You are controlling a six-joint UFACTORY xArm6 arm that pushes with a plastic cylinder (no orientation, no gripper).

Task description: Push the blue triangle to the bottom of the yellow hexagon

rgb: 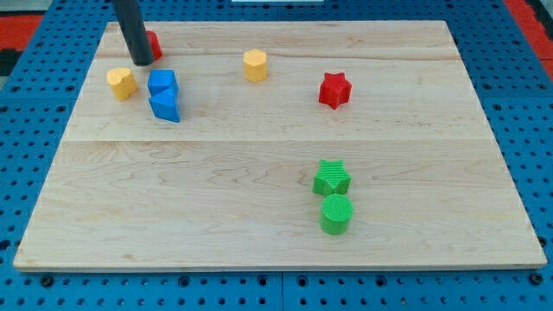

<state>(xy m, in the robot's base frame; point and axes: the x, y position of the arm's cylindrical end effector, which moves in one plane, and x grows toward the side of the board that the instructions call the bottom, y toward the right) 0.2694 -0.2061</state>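
The blue triangle (165, 107) lies at the board's upper left, touching a blue cube (162, 83) just above it. The yellow hexagon (254, 66) stands well to the right of them, near the view's top centre. My tip (141, 62) rests on the board above and left of the blue cube, a short gap from it, and clear of the triangle. The rod partly hides a red block (155, 43) behind it.
A second yellow block (122, 83) sits just left of the blue cube. A red star (333, 90) is at the right of the hexagon. A green star (332, 178) and a green cylinder (336, 213) touch at the lower right. The wooden board (216, 199) ends at a blue pegboard.
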